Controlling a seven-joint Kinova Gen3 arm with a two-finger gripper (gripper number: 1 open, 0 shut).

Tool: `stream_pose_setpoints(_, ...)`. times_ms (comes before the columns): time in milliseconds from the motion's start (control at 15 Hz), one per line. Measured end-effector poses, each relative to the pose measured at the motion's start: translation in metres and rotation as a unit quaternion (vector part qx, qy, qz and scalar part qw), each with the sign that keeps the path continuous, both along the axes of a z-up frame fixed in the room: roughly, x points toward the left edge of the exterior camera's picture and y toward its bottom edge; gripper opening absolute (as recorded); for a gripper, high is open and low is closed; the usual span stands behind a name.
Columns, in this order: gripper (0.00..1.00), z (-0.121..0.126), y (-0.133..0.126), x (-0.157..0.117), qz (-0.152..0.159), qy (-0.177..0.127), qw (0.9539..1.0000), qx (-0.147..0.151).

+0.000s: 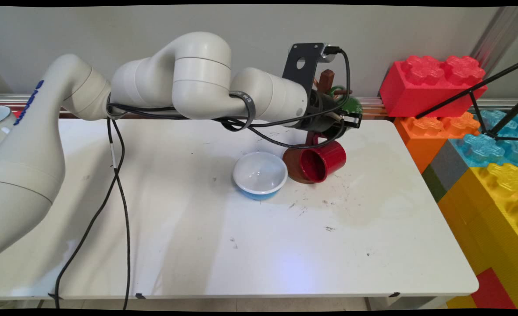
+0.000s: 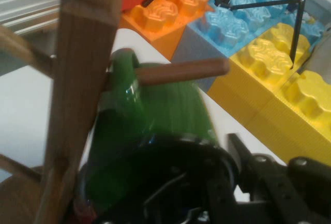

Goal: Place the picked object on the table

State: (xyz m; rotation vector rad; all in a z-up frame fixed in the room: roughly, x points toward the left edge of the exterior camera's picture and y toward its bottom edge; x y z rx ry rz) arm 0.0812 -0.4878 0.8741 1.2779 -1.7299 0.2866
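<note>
A green mug (image 1: 352, 105) (image 2: 155, 120) hangs close against the wooden mug tree (image 1: 327, 78) (image 2: 77, 94) at the table's back, its handle around a peg (image 2: 181, 71). My gripper (image 1: 353, 119) (image 2: 217, 164) is shut on the mug's rim. One finger (image 2: 239, 151) lies outside the wall and the other is hidden in the dark opening. Below, a red mug (image 1: 322, 163) lies on its side against the tree's brown base (image 1: 291, 166), mouth toward the camera.
A white bowl with a blue outside (image 1: 259, 173) stands just left of the red mug. Big red (image 1: 434, 83), orange (image 1: 434, 129), blue and yellow (image 1: 500, 193) blocks are stacked past the table's right edge, with a black tripod (image 1: 476, 94) over them.
</note>
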Motion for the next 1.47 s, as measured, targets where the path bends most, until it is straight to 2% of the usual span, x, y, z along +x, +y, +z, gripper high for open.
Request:
stream_pose_setpoints(600,0.0,-0.002,0.001,0.002,0.006,0.005,0.9999,0.008)
stream_pose_setpoints(1467,0.0,0.019,0.014,-0.019,-0.028,0.047,0.9985,0.005)
